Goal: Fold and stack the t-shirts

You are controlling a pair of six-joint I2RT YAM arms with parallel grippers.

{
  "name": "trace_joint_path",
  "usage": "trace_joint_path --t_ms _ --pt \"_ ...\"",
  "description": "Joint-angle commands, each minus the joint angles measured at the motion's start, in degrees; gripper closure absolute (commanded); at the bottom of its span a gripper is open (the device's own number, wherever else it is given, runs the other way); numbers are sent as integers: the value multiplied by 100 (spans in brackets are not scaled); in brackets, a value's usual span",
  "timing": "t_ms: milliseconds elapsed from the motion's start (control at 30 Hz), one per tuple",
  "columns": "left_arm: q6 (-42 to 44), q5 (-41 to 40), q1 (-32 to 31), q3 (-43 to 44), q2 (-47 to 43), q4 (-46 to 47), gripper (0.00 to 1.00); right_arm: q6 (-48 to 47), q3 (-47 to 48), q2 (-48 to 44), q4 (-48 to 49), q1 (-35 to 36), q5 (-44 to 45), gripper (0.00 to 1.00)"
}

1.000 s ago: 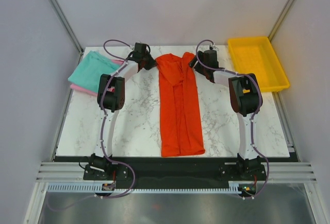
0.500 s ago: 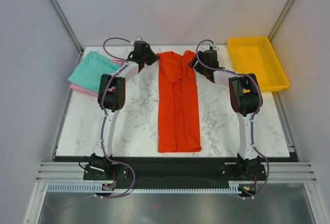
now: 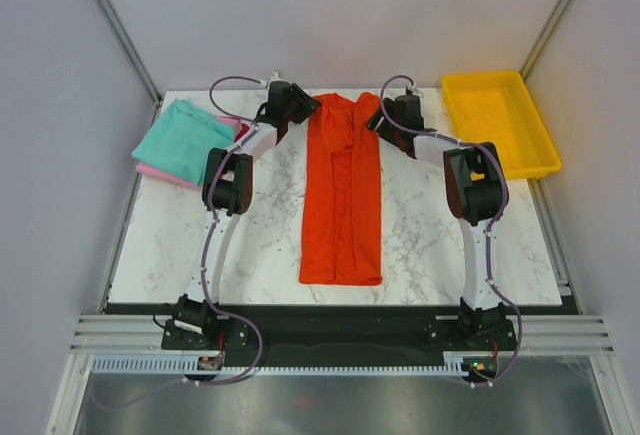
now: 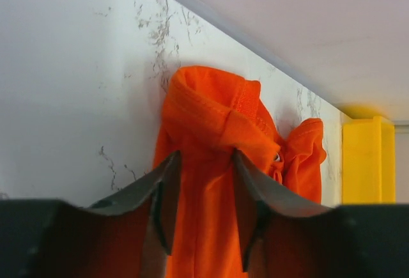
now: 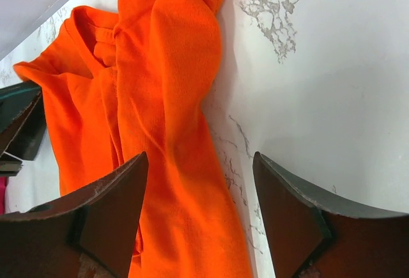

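The orange-red t-shirt (image 3: 343,195) lies folded into a long narrow strip down the middle of the table, collar at the far end. My left gripper (image 3: 303,106) is at the collar's left side, and in the left wrist view (image 4: 204,153) its jaws are partly open around bunched cloth of the shirt (image 4: 211,112). My right gripper (image 3: 383,116) is open at the shirt's far right edge; in the right wrist view (image 5: 199,156) its jaws straddle the shirt's edge (image 5: 166,99) without holding it. The teal t-shirt (image 3: 180,140) lies folded on the pink one (image 3: 155,170) at the far left.
A yellow plastic tray (image 3: 520,168) stands at the far right corner, and it also shows in the left wrist view (image 4: 364,163). The back wall runs close behind the shirt's collar. Marble table (image 3: 260,235) shows on both sides of the strip.
The orange-red shirt has slid toward the far edge and a little left. My left gripper has moved right, onto the collar. The right gripper has stayed put.
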Motion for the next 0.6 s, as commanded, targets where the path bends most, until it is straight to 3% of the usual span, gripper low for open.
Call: trace_joint_path --t_ms 0,267,467,567 --pt "-75 -71 -53 294 -50 112 51 -65 -41 374 -753 -1 -32 24" --pt "576 -80 -18 -259 -1095 -328 18 -153 -234 49 -761 -9 125 22" --pt "945 -1 -18 -1199 -2360 -961 11 -162 -918 -671 -753 8 153 21" --pt "893 -63 -18 -2270 -3265 -1075 1 -162 -1621 -1347 -700 78 117 19"
